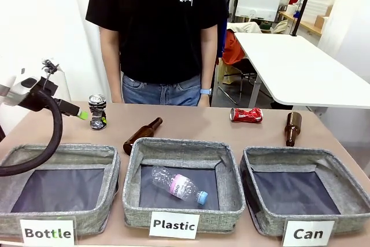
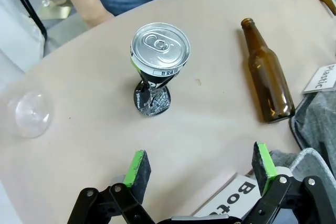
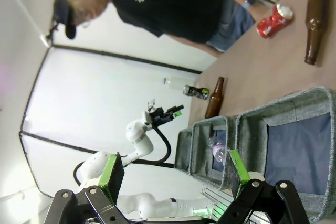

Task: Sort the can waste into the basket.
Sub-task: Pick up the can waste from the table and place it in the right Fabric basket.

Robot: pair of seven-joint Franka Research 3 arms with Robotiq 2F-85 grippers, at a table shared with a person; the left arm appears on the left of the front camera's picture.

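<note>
As L gripper gapes nr blk-silver can, red can lies sideways.

I see one brown bottle and another brown bottle lying on the bench, and a clear bottle in the Plastic basket.

Red can, black-and-silver can, grey "Can" basket, brown bottle

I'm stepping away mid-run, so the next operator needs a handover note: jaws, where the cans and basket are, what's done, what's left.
Left gripper: jaws open, empty, facing the black-and-silver can, not touching.
Right gripper: jaws open, empty.
Black-and-silver can stands dented on the robot's left side; red can lies on its side beyond the Can basket.
Can basket: no cans inside.
Done: nothing. Left: both cans.
</note>
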